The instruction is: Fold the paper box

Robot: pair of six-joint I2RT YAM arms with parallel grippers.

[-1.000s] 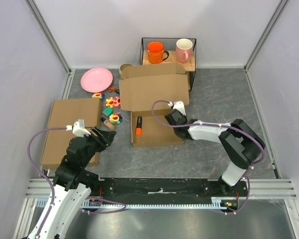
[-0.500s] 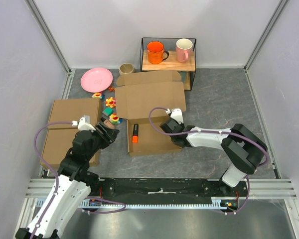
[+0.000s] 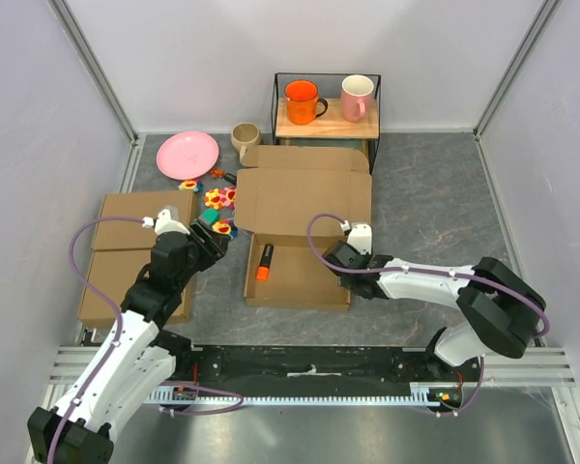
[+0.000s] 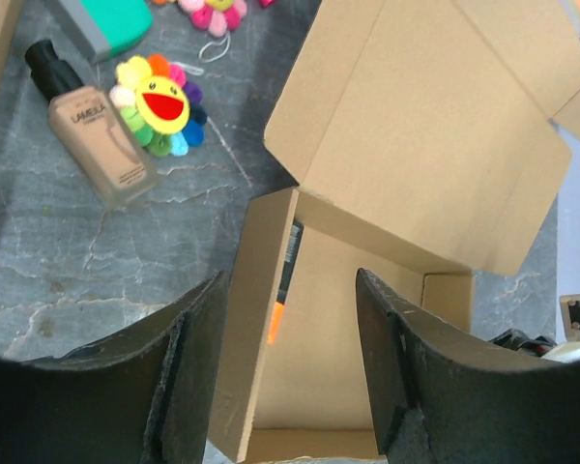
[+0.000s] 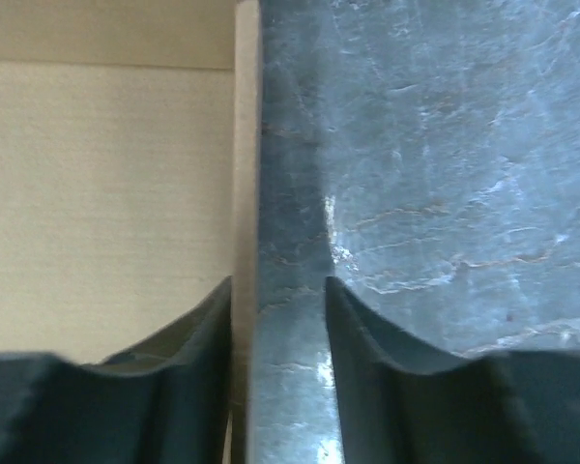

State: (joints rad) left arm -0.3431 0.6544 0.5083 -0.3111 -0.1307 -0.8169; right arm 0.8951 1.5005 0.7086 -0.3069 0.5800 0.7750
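1. Brown cardboard: the paper box (image 3: 304,198) lies on the grey surface (image 3: 425,193), lid open behind.
2. My left gripper (image 4: 290,280) hangs beside it, jaws spread, empty.
3. My right gripper (image 5: 278,286) has its jaws parted at the box's right wall.

paper box (image 3: 304,208) — matt cardboard, table (image 3: 425,193) (stone-look) smooth

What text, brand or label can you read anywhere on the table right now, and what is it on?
"LAMELA", last letters unsure: on the beige makeup bottle, left wrist view.
Smaller print under it: too small to read.
Dark label on the orange marker inside the paper box: blurred, unreadable.
No text visible on the orange mug, pink mug, pink plate or the box's cardboard.
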